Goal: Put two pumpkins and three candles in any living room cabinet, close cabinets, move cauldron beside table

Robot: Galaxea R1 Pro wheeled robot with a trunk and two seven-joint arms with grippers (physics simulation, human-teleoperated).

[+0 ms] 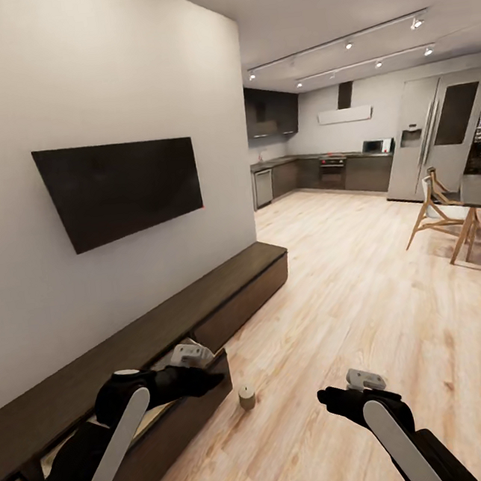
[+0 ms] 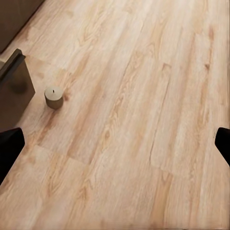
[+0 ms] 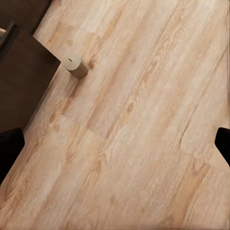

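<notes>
**Status: candle on floor, both pincers empty**

My left pincer (image 1: 199, 360) hovers over the floor beside the pulled-out drawer (image 1: 180, 421) of the long dark cabinet (image 1: 224, 291); its fingertips (image 2: 8, 146) stand wide apart, holding nothing. One candle (image 1: 247, 398) stands upright on the plank floor (image 1: 370, 315), just beside the drawer's corner, below and ahead of this pincer. My right pincer (image 1: 331, 395) hangs over bare floor, fingers likewise spread and empty, the candle well off toward its left.

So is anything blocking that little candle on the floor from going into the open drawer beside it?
Nothing visible does. The candle stands upright on bare floor just outside the pulled-out drawer of the cabinet; only the drawer's own front panel lies between them.
</notes>
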